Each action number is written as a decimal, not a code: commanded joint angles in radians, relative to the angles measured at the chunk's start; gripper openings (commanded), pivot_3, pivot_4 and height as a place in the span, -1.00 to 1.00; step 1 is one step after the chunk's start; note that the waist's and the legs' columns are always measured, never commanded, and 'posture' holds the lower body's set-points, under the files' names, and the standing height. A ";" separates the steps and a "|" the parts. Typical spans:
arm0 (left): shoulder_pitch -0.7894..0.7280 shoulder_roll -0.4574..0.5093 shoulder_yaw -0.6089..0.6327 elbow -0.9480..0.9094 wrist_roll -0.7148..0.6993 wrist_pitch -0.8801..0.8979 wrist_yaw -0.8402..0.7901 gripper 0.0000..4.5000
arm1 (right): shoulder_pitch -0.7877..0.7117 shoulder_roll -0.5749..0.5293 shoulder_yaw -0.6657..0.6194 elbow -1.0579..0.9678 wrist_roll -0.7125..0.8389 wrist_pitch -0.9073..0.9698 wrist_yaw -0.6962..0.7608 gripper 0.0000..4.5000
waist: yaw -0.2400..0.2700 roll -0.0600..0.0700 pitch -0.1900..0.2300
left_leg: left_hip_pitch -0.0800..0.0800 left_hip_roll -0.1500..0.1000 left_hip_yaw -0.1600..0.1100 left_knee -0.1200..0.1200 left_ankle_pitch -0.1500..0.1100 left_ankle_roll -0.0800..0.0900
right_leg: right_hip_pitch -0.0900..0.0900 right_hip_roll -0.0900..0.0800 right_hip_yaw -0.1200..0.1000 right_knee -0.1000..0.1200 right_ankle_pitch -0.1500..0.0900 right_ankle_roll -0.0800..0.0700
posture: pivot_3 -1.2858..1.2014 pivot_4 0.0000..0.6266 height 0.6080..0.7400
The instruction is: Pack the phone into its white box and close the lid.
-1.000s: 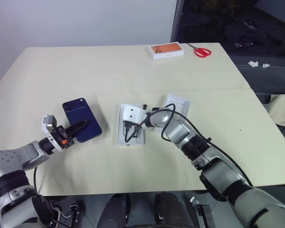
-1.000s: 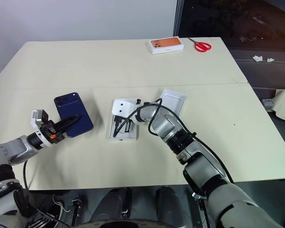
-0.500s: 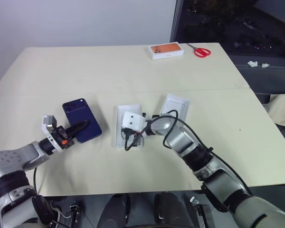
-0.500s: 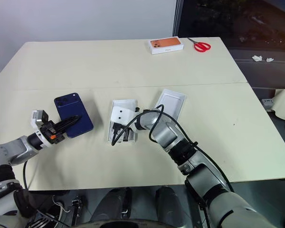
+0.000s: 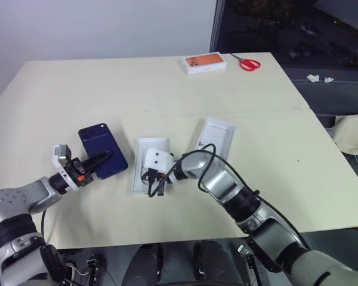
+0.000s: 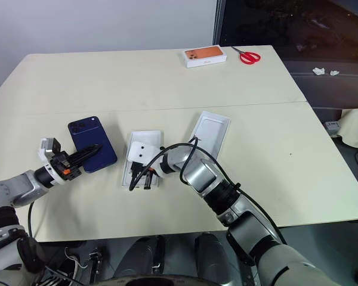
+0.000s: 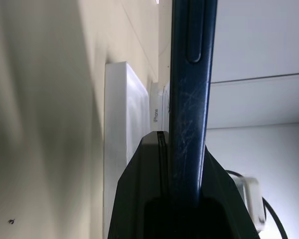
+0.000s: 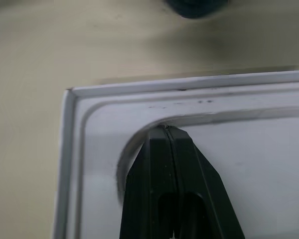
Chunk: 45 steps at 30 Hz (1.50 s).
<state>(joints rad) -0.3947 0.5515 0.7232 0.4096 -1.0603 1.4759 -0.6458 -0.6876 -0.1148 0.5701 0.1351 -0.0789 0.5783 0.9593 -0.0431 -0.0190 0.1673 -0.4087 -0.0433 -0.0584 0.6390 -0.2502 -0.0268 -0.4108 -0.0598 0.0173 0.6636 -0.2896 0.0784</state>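
Surface: cream table (image 5: 167, 89) made of two tops joined by a seam, pale wall behind it.
Far edge: white box with an orange picture on top (image 5: 205, 64), red-handled scissors (image 5: 247, 64) just beside it.
Phone: the phone (image 5: 102, 150) is held off the table, glossy back up, on the robot's left, camera cluster at its far corner.
Left gripper: left gripper (image 5: 102, 158) points level, its black fingers clamped on the phone's near edge.
Left wrist view: the phone (image 7: 189, 89) runs edge-on between the fingers (image 7: 144, 199), and a white box wall stands beyond it; the head views show the phone's flat back instead.
White box: the white box (image 5: 144, 146) sits at mid-table, to the right of the phone and apart from it.
Right gripper: right gripper (image 5: 152, 185) reaches across over the white box's near end, fingers pressed together and holding nothing.
Right wrist view: the shut fingertips (image 8: 167, 137) sit at a rounded recess inside the white box (image 8: 72, 149), a detail the arm hides from the head views.
Lid: the lid (image 5: 216, 136) lies inside-up to the right of the white box, tilted askew.
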 commanded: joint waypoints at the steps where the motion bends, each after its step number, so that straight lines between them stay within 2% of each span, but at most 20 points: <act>1: -0.003 0.018 0.024 -0.041 -0.042 0.001 -0.009 -1.00 | 0.001 0.012 0.008 -0.039 0.036 -0.022 0.026 -0.99 | 0.000 0.000 0.000 | 0.000 0.000 0.000 0.000 0.000 0.000 | 0.000 0.000 0.000 0.000 0.000 0.000 | 0.03 -0.52 1.00; 6: 0.001 0.017 0.026 -0.044 -0.045 0.006 -0.008 -1.00 | -0.002 0.026 -0.004 -0.035 0.069 -0.042 0.032 -0.99 | 0.000 0.000 0.000 | 0.000 0.000 0.000 0.000 0.000 0.000 | 0.000 0.000 0.000 0.000 0.000 0.000 | 0.03 -0.52 1.00; 12: 0.013 0.014 0.021 -0.064 -0.053 0.030 -0.014 -1.00 | -0.027 -0.007 -0.043 -0.053 0.077 -0.081 0.017 -0.99 | 0.000 0.000 0.000 | 0.000 0.000 0.000 0.000 0.000 0.000 | 0.000 0.000 0.000 0.000 0.000 0.000 | 0.03 -0.52 1.00; 19: 0.014 0.010 0.006 -0.086 -0.060 0.040 -0.013 -1.00 | -0.076 -0.124 -0.147 -0.043 0.088 -0.087 0.010 -0.99 | 0.004 0.000 0.000 | 0.000 0.000 0.000 0.000 0.000 0.000 | 0.000 0.000 0.000 0.000 0.000 0.000 | 0.03 -0.52 1.00; 23: 0.013 0.015 0.000 -0.093 -0.067 0.059 -0.022 -1.00 | -0.076 -0.250 -0.216 -0.025 0.090 -0.108 0.048 -0.99 | 0.003 0.000 0.000 | 0.000 0.000 0.000 0.000 0.000 0.000 | 0.000 0.000 0.000 -0.001 0.000 0.000 | 0.03 -0.52 1.00; 26: 0.014 0.020 -0.004 -0.093 -0.073 0.076 -0.033 -1.00 | -0.049 -0.294 -0.201 -0.029 0.080 -0.131 0.057 -0.99 | 0.004 0.000 0.000 | 0.000 0.000 0.000 0.000 0.000 0.000 | 0.000 -0.001 0.000 -0.001 0.000 0.000 | 0.03 -0.52 1.00; 32: 0.010 0.018 -0.030 -0.120 -0.083 0.110 -0.047 -1.00 | -0.017 -0.260 -0.139 0.025 0.016 -0.210 0.004 -0.99 | -0.002 0.000 0.000 | 0.000 0.000 0.001 -0.001 0.000 0.000 | -0.001 0.000 0.000 0.000 0.000 0.000 | 0.03 -0.52 1.00; 45: 0.015 0.022 -0.031 -0.134 -0.102 0.130 -0.042 -1.00 | -0.041 -0.176 -0.120 0.104 -0.010 -0.247 -0.027 -0.99 | 0.000 0.000 0.000 | 0.000 0.000 0.000 0.000 0.000 0.000 | 0.000 0.000 0.000 0.000 0.000 0.000 | 0.03 -0.52 1.00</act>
<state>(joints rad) -0.3683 0.5640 0.6794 0.3095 -1.1221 1.6045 -0.6714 -0.7121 -0.3061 0.4421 0.2363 -0.0859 0.3414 0.9360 -0.0436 -0.0194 0.1676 -0.4087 -0.0429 -0.0581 0.6387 -0.2499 -0.0271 -0.4106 -0.0598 0.0174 0.6634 -0.2896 0.0784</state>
